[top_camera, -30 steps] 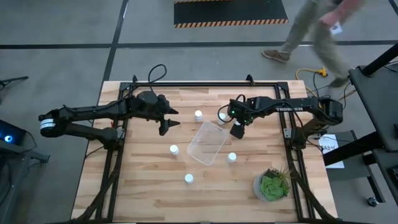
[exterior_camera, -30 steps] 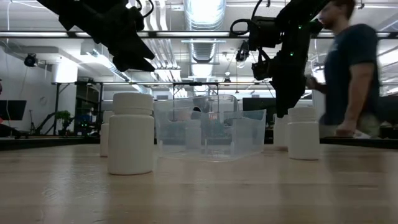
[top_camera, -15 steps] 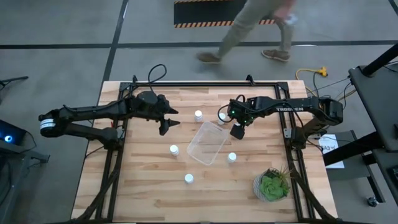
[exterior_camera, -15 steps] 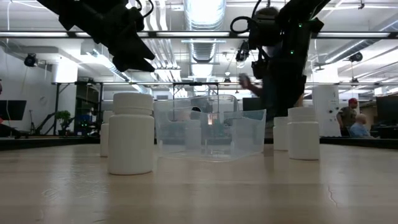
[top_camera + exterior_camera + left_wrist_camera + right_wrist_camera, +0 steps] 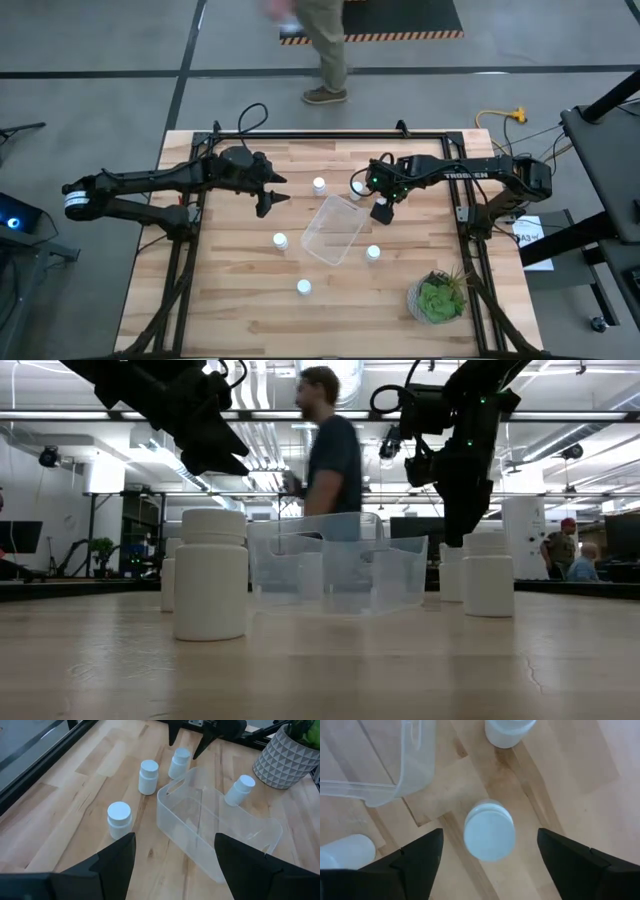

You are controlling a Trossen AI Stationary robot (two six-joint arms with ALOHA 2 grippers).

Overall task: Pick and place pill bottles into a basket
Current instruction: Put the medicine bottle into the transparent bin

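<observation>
Pill bottle [image 5: 489, 830] directly below right gripper [image 5: 489, 851], centred between spread fingers, untouched.

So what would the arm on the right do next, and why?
Probably come straight down. The right gripper hangs beside the clear bin with its fingers spread, and its wrist camera shows a pill bottle standing upright right between them, untouched. The bin looks empty, so lowering around that bottle and closing seems the natural next step. The left gripper waits open, above the table.
</observation>
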